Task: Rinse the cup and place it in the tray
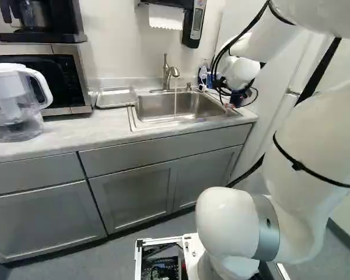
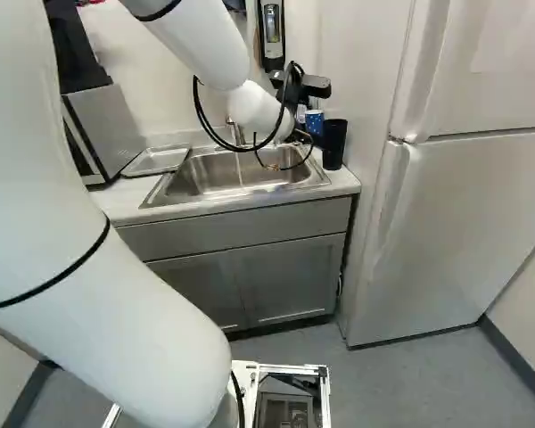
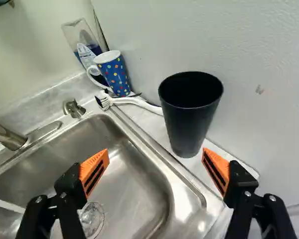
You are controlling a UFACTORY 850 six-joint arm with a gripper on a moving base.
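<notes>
Standing ahead of the open hand [image 2: 310, 86]: the black cup [image 3: 188, 122].

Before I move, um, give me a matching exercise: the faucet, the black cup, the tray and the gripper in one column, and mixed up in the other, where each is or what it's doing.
Things:
1. Faucet
2. Black cup
3. Tray
4. Gripper

Places and states:
A. On the counter, between the microwave and the sink
B. Open
C. Upright near the spotted mug
D. Running a thin stream of water

Pairs: 1-D, 2-C, 3-A, 4-B
</notes>
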